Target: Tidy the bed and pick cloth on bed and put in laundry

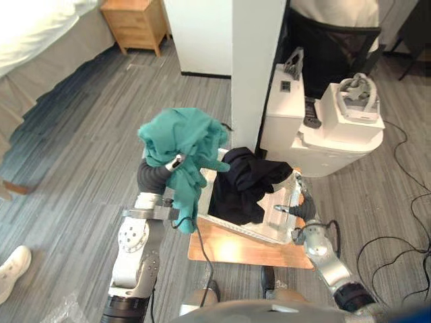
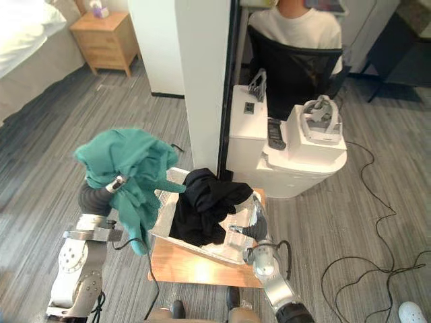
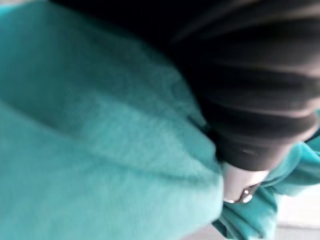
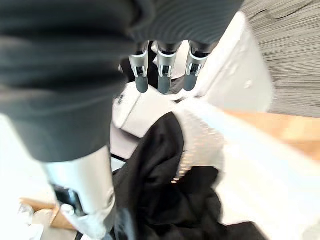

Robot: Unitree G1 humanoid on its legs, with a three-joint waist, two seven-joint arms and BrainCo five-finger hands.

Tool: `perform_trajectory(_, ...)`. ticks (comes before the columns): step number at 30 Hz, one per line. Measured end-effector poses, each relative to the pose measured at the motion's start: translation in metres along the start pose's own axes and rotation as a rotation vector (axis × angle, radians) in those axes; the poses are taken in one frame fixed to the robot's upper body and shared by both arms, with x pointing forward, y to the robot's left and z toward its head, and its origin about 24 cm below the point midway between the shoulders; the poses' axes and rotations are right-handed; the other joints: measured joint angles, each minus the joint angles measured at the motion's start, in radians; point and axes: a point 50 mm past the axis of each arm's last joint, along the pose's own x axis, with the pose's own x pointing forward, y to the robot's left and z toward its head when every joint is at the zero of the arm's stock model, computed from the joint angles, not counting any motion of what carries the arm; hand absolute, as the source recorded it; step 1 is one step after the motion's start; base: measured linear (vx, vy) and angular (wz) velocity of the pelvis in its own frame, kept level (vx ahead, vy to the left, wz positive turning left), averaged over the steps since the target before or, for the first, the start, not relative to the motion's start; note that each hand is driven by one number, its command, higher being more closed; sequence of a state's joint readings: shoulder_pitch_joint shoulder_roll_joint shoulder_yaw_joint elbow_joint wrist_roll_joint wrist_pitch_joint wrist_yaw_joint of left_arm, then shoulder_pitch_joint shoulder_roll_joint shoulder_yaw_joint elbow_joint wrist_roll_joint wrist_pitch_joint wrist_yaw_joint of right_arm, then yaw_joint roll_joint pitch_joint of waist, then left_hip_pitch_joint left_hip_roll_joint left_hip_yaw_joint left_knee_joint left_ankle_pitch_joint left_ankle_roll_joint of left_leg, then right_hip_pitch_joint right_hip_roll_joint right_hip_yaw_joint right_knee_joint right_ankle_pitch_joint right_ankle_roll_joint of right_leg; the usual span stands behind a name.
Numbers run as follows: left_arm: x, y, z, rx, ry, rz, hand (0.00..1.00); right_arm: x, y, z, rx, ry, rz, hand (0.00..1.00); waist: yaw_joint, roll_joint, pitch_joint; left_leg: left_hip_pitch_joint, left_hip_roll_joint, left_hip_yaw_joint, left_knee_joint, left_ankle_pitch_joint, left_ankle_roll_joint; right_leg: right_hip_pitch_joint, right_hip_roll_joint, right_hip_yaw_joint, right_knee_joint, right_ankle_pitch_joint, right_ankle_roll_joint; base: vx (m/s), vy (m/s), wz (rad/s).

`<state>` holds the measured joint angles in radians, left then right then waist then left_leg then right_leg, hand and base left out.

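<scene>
A teal cloth (image 1: 182, 134) is bunched over my raised left hand (image 1: 176, 161) and hangs down past the wrist, just left of the white laundry basket (image 1: 242, 229). In the left wrist view the teal cloth (image 3: 100, 150) presses close against the hand's cover. The basket stands tilted on a small wooden stand (image 1: 236, 252), and a black cloth (image 1: 249, 182) lies in it, spilling over its far rim. At the basket's right wall is my right hand (image 1: 301, 202), its fingers (image 4: 160, 75) just right of the black cloth (image 4: 165, 190).
The bed (image 1: 40, 40) is at the far left, with a wooden nightstand (image 1: 135, 23) beside it. A white pillar (image 1: 256, 67) rises right behind the basket. A white unit (image 1: 337, 134) with a headset on top stands to the right, and a person (image 2: 296, 33) sits behind it.
</scene>
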<state>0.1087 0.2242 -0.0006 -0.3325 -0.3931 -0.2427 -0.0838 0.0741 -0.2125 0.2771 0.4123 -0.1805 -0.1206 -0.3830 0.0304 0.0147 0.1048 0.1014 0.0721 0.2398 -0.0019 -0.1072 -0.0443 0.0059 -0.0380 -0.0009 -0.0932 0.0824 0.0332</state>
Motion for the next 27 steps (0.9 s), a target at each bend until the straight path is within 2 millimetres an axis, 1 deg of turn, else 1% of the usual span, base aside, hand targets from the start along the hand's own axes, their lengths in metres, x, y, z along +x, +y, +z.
perform_trajectory(3, 0.007, -0.001, 0.004, 0.107, -0.017, -0.041, 1.0, -0.013, 0.001, -0.019, 0.013, 0.099, 0.03, 0.0, -0.027, 0.006, -0.017, 0.006, 0.002, 0.016, 0.0, -0.002, -0.002, 0.001, 0.002, 0.017, -0.001, 0.002, 0.001, -0.06, -0.025, -0.15)
perform_trajectory(5, 0.011, -0.001, 0.005, 0.159, -0.024, -0.051, 1.0, -0.022, -0.003, -0.032, 0.034, 0.162, 0.022, 0.0, -0.035, 0.008, -0.019, 0.013, 0.004, 0.03, 0.0, -0.002, -0.002, 0.001, 0.005, 0.03, -0.001, 0.003, 0.002, -0.05, -0.019, -0.25)
perform_trajectory(6, 0.012, 0.0, 0.002, 0.191, -0.016, -0.054, 1.0, -0.031, -0.007, -0.044, 0.052, 0.22, 0.011, 0.0, -0.044, 0.01, -0.026, 0.023, 0.005, 0.046, -0.008, -0.002, -0.005, 0.0, 0.009, 0.046, -0.001, 0.005, 0.002, -0.03, -0.012, -0.31)
perform_trajectory(8, 0.011, 0.002, -0.008, 0.242, 0.019, -0.053, 1.0, -0.043, -0.013, -0.061, 0.08, 0.299, -0.011, 0.0, -0.054, 0.007, -0.04, 0.031, 0.007, 0.062, -0.015, -0.005, -0.011, -0.002, 0.014, 0.063, -0.001, 0.008, 0.002, -0.01, -0.008, -0.29)
perform_trajectory(9, 0.011, 0.002, -0.014, 0.267, 0.037, -0.053, 1.0, -0.05, -0.016, -0.069, 0.091, 0.339, -0.022, 0.0, -0.066, 0.003, -0.043, 0.038, 0.009, 0.073, -0.017, -0.005, -0.012, -0.002, 0.017, 0.071, -0.001, 0.012, 0.001, 0.0, -0.009, -0.25)
perform_trajectory(10, 0.01, 0.004, -0.021, 0.305, 0.066, -0.05, 1.0, -0.058, -0.019, -0.082, 0.098, 0.395, -0.027, 0.0, -0.073, -0.002, -0.05, 0.044, 0.01, 0.084, -0.022, -0.006, -0.013, -0.002, 0.02, 0.079, -0.001, 0.015, -0.001, 0.0, -0.011, -0.23)
perform_trajectory(12, 0.011, 0.007, -0.033, 0.36, 0.109, -0.047, 1.0, -0.071, -0.022, -0.098, 0.112, 0.472, -0.026, 0.0, -0.086, -0.01, -0.054, 0.057, 0.013, 0.107, -0.033, -0.006, -0.016, -0.002, 0.027, 0.099, -0.001, 0.018, 0.0, -0.01, -0.012, -0.29)
perform_trajectory(13, 0.009, 0.009, -0.038, 0.395, 0.136, -0.057, 1.0, -0.082, -0.022, -0.107, 0.119, 0.516, -0.014, 0.0, -0.091, -0.012, -0.055, 0.061, 0.014, 0.116, -0.032, -0.008, -0.019, -0.002, 0.03, 0.107, -0.001, 0.019, 0.0, 0.0, -0.006, -0.29)
perform_trajectory(15, 0.009, 0.01, -0.048, 0.448, 0.181, -0.098, 1.0, -0.091, -0.021, -0.117, 0.129, 0.57, 0.0, 0.0, -0.1, -0.013, -0.056, 0.072, 0.014, 0.131, -0.035, -0.007, -0.017, 0.001, 0.032, 0.111, -0.001, 0.019, 0.001, 0.01, -0.001, -0.22)
perform_trajectory(16, 0.009, 0.01, -0.055, 0.524, 0.21, -0.133, 1.0, -0.104, -0.02, -0.128, 0.149, 0.633, 0.016, 0.0, -0.105, -0.012, -0.056, 0.077, 0.014, 0.141, -0.035, -0.005, -0.014, 0.002, 0.033, 0.12, -0.001, 0.02, 0.002, 0.0, 0.0, -0.21)
perform_trajectory(18, 0.006, 0.014, -0.063, 0.615, 0.244, -0.156, 1.0, -0.117, -0.015, -0.138, 0.182, 0.696, 0.038, 0.0, -0.121, -0.011, -0.056, 0.082, 0.013, 0.149, -0.039, -0.005, -0.014, 0.003, 0.033, 0.123, -0.001, 0.02, 0.002, 0.0, 0.0, -0.14)
perform_trajectory(20, 0.002, 0.018, -0.075, 0.702, 0.299, -0.204, 1.0, -0.13, -0.01, -0.147, 0.25, 0.755, 0.04, 0.0, -0.13, -0.009, -0.057, 0.094, 0.013, 0.165, -0.047, -0.006, -0.016, 0.004, 0.036, 0.132, -0.001, 0.02, 0.002, 0.0, -0.003, -0.15)
perform_trajectory(22, -0.001, 0.018, -0.084, 0.785, 0.33, -0.261, 1.0, -0.137, -0.012, -0.152, 0.289, 0.78, 0.033, 0.0, -0.139, -0.009, -0.056, 0.097, 0.013, 0.185, -0.048, -0.01, -0.021, 0.003, 0.036, 0.14, -0.001, 0.02, 0.002, -0.01, -0.001, -0.14)
perform_trajectory(23, -0.004, 0.017, -0.093, 0.839, 0.361, -0.303, 1.0, -0.144, -0.013, -0.156, 0.314, 0.795, 0.027, 0.0, -0.144, -0.009, -0.056, 0.101, 0.013, 0.198, -0.048, -0.015, -0.026, 0.003, 0.037, 0.148, 0.0, 0.02, 0.003, -0.01, -0.001, -0.17)
perform_trajectory(24, -0.005, 0.017, -0.095, 0.852, 0.369, -0.31, 1.0, -0.145, -0.013, -0.157, 0.32, 0.797, 0.025, 0.0, -0.146, -0.009, -0.056, 0.101, 0.013, 0.201, -0.048, -0.017, -0.029, 0.003, 0.037, 0.15, 0.0, 0.02, 0.003, -0.01, -0.001, -0.18)
perform_trajectory(27, -0.015, 0.022, -0.113, 0.948, 0.454, -0.378, 1.0, -0.151, -0.012, -0.16, 0.362, 0.802, 0.014, 0.0, -0.16, -0.003, -0.052, 0.108, 0.028, 0.307, -0.044, -0.026, -0.037, -0.01, 0.037, 0.169, 0.012, 0.014, 0.011, -0.02, -0.005, -0.18)
